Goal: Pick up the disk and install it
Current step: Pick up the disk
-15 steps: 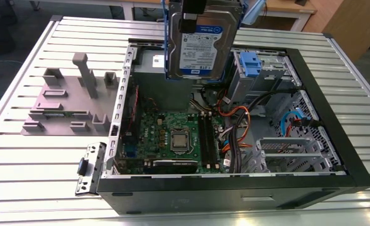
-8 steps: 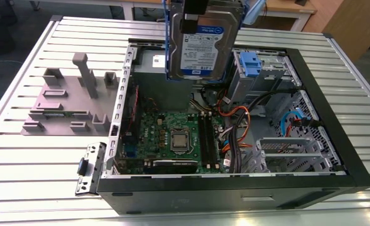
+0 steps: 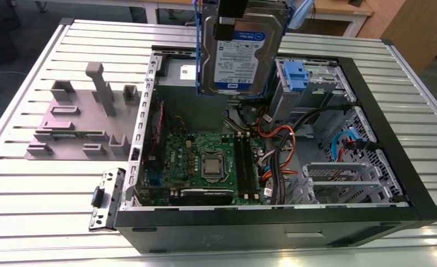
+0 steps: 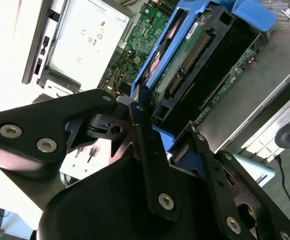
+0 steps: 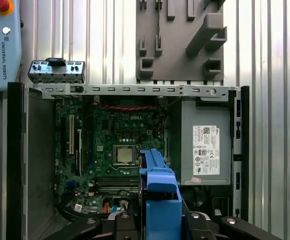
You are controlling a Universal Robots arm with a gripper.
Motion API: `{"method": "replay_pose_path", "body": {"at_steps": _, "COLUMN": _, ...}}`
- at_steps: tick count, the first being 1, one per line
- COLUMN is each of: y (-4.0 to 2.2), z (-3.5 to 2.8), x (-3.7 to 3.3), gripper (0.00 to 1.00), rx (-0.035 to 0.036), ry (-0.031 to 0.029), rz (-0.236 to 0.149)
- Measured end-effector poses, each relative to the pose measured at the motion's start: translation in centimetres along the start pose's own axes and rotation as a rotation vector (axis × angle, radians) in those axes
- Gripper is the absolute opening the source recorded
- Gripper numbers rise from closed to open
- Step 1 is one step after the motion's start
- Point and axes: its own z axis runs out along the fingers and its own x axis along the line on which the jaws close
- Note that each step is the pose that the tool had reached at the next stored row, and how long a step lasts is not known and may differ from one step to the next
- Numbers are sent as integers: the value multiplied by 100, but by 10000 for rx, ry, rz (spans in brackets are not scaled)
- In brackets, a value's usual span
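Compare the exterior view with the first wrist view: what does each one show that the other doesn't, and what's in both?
Exterior view: the disk's label face, hanging above the open case, and the blue latch on a drive cage.
First wrist view: a pendant with a red button, and the power supply's sticker.
Both: the disk's blue bracket, the case, the motherboard, the grey fixture and the slatted table.
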Motion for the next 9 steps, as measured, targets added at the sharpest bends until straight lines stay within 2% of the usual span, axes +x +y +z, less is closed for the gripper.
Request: {"method": "replay_pose_path", "body": {"at_steps": 9, "y": -14, "z": 2, "x": 12, "gripper": 36, "rx": 0, "ry": 6, "rz": 0}}
